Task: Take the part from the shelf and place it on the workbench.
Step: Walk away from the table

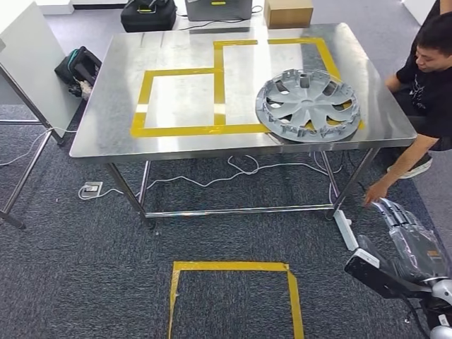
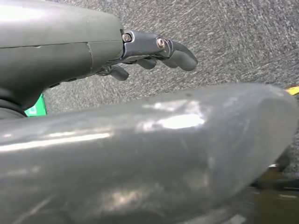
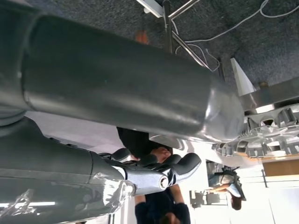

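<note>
The part, a grey wheel cover (image 1: 308, 104), lies flat on the steel workbench (image 1: 176, 49) at its right end, over the yellow tape outline (image 1: 218, 95). Its rim (image 3: 271, 135) also shows past my right thumb. My right hand (image 1: 413, 236) hangs low at the front right, below the bench and apart from the cover, fingers (image 3: 159, 170) spread with nothing in them. My left hand (image 2: 159, 51) hangs over the grey carpet, fingers stretched out and holding nothing.
A person (image 1: 426, 78) crouches at the bench's right end, one hand (image 1: 377, 191) reaching down near a white power strip (image 1: 345, 229) just ahead of my right hand. Cables trail under the bench. A yellow tape square (image 1: 234, 296) marks the carpet in front. A white table stands left.
</note>
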